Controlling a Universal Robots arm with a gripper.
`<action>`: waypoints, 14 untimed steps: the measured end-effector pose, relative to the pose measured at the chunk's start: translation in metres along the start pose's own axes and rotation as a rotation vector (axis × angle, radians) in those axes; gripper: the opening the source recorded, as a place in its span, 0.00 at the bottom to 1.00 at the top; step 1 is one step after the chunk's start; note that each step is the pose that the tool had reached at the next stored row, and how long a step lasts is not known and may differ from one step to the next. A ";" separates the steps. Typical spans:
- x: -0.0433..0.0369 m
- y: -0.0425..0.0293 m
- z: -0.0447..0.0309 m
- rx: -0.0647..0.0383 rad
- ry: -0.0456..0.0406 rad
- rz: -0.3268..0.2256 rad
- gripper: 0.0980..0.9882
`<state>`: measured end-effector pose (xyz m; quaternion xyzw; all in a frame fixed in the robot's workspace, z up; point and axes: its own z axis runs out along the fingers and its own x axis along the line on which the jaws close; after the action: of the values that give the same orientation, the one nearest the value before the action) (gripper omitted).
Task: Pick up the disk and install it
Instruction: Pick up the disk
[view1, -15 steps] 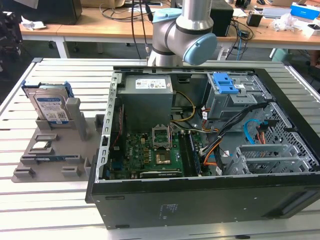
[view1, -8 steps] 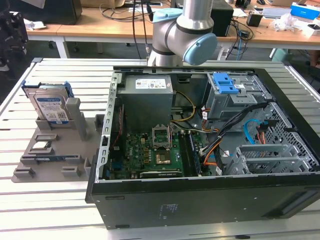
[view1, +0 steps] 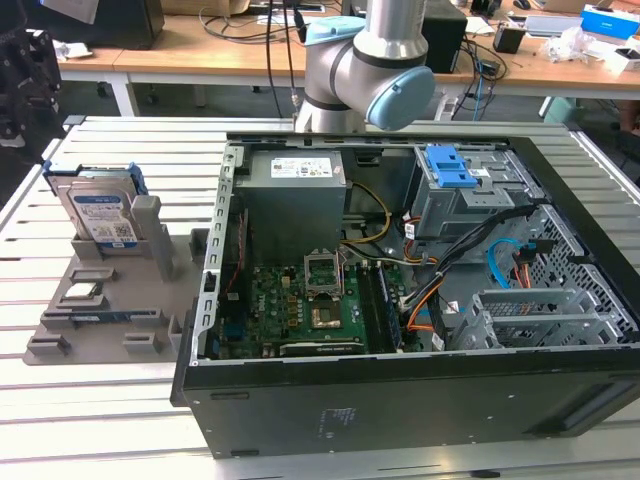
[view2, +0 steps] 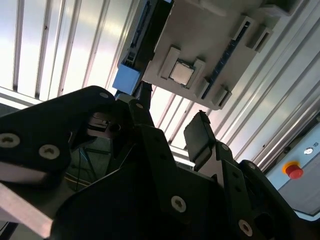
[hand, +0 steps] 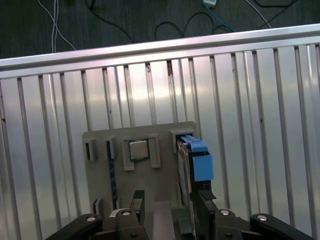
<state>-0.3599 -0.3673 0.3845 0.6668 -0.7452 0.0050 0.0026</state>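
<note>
The disk (view1: 100, 215) stands on edge at a corner of the gray holder (view1: 150, 290), with open table (view1: 100, 400) slats beside it. In the first wrist view the gripper (hand: 171, 195) hovers over the holder, jaws spread. The exterior view adds the computer case (view1: 400, 420).

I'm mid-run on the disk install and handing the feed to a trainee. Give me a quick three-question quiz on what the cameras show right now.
1. True or false: the disk stands upright in the gray holder on the exterior view's left, outside the computer case.
2. What does the gripper hold? A) the disk B) a screwdriver C) nothing
3. What colour is the plastic frame round the disk's edges?

Key: 1 true; 2 C, the gripper is open above the holder; 3 blue.
</note>
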 end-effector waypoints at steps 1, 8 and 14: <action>0.0000 -0.0001 0.0008 0.000 0.0001 0.000 0.50; -0.0001 -0.0004 0.0050 0.000 0.0000 0.000 0.50; -0.0002 -0.0007 0.0082 0.000 0.0000 0.000 0.50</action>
<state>-0.3591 -0.3673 0.3762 0.6668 -0.7452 0.0050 0.0026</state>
